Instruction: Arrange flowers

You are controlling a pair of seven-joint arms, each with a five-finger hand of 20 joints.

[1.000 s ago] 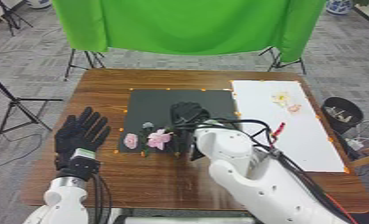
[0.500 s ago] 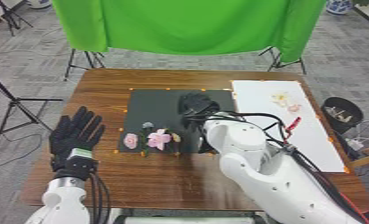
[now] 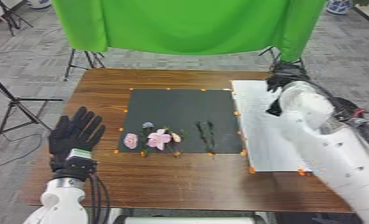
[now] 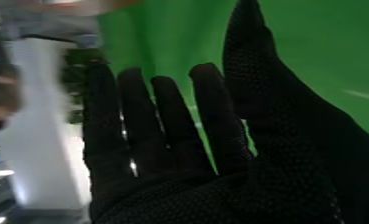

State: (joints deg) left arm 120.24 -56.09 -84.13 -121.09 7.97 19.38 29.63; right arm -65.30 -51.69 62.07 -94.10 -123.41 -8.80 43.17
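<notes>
Fingers [image 3: 80, 118] straight, left hand [image 3: 70, 138] is near pink flowers [image 3: 158, 139], right hand [image 3: 289, 75] (likewise unclenched) beyond.

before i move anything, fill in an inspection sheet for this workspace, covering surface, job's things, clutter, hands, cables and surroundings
surface: brown wooden table with a black mat and, right of it, a white sheet
job's things: pink flowers and a small bluish flower near the mat's near left corner; two dark stems to their right
clutter: nothing seen
hands: left hand open at the table's left side; right hand open at the white sheet's far end
cables: black cables beside the left arm
surroundings: green cloth beyond the table, tripod at left, grey carpet
</notes>
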